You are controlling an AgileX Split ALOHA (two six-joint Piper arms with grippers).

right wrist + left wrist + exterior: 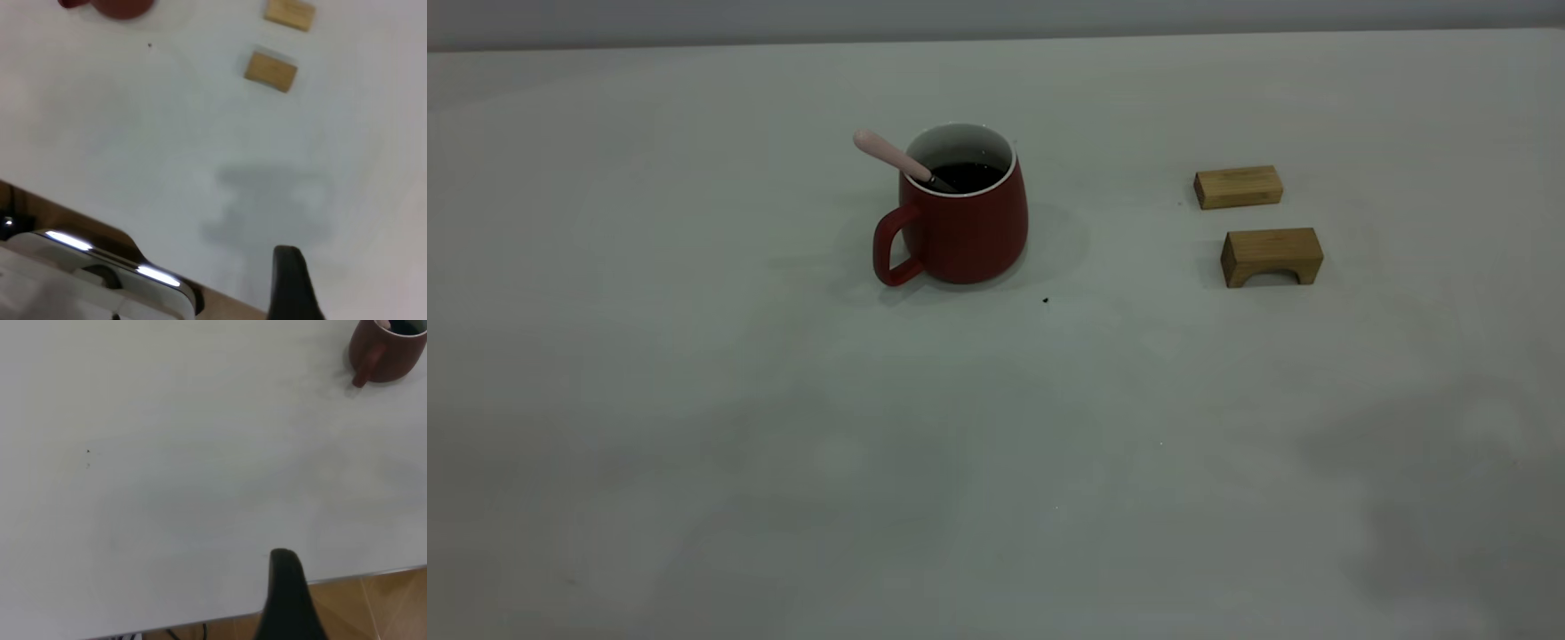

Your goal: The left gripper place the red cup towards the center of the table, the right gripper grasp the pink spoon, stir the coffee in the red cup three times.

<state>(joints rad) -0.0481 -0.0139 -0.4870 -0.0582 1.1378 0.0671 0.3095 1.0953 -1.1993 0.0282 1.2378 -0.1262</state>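
The red cup stands upright near the middle of the table, handle toward the front left. Dark coffee fills it. The pink spoon leans in the cup, its bowl in the coffee and its pink handle sticking out over the rim to the left. Neither arm shows in the exterior view. In the left wrist view the left gripper hangs over the table's edge, far from the red cup. The right gripper is likewise back at the table's edge, far from the red cup.
Two tan wooden blocks lie to the right of the cup: a flat one and an arched one. A small dark speck marks the table. A white rounded device sits beside the table edge near the right gripper.
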